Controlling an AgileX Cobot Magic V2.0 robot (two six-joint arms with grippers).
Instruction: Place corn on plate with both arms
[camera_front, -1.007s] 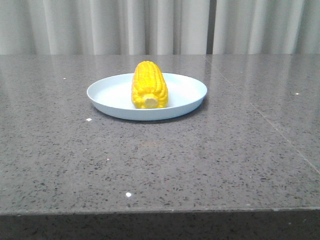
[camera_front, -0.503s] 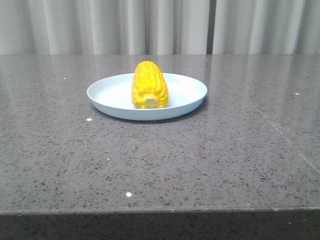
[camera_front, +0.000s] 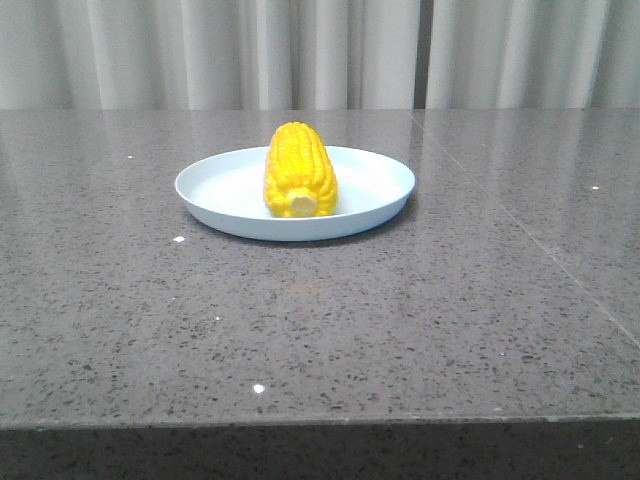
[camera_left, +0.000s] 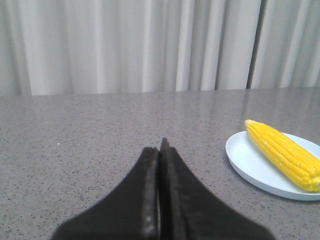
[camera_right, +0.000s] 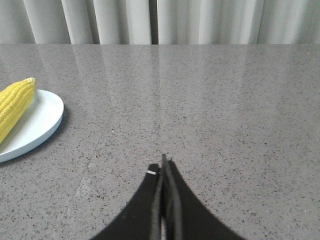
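Observation:
The yellow corn (camera_front: 298, 169) lies on the pale blue plate (camera_front: 221, 190) at the table's middle, its pale stub end toward the camera. It also shows in the left wrist view as corn (camera_left: 285, 153) on the plate (camera_left: 249, 165), and in the right wrist view as corn (camera_right: 15, 106) on the plate (camera_right: 42, 118). My left gripper (camera_left: 160, 147) is shut and empty, over bare table apart from the plate. My right gripper (camera_right: 163, 164) is shut and empty, over bare table on the plate's other side. Neither gripper shows in the front view.
The grey speckled stone table (camera_front: 400, 320) has a front edge near the camera. Pale curtains (camera_front: 320, 50) hang behind the table's far edge.

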